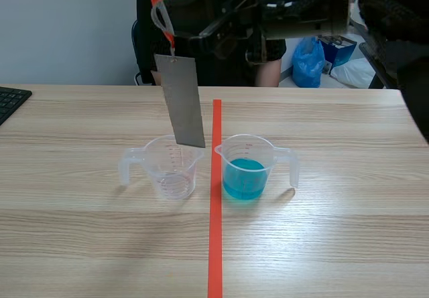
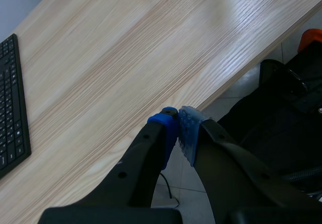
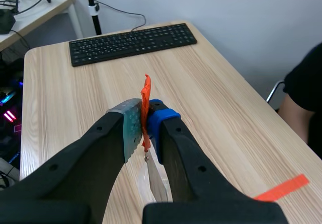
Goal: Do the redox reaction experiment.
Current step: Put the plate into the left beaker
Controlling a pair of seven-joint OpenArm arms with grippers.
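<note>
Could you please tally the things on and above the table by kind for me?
Clear measuring cups: 2, the empty cup and the cup of blue liquid
Grey metal strip: 1, hanging from the right gripper
Black keyboard: 1
Total: 4

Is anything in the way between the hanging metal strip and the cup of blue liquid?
Nothing visible. The metal strip, its orange tie in the right tool, hangs over the empty cup; the blue liquid cup beside it is open.
</note>
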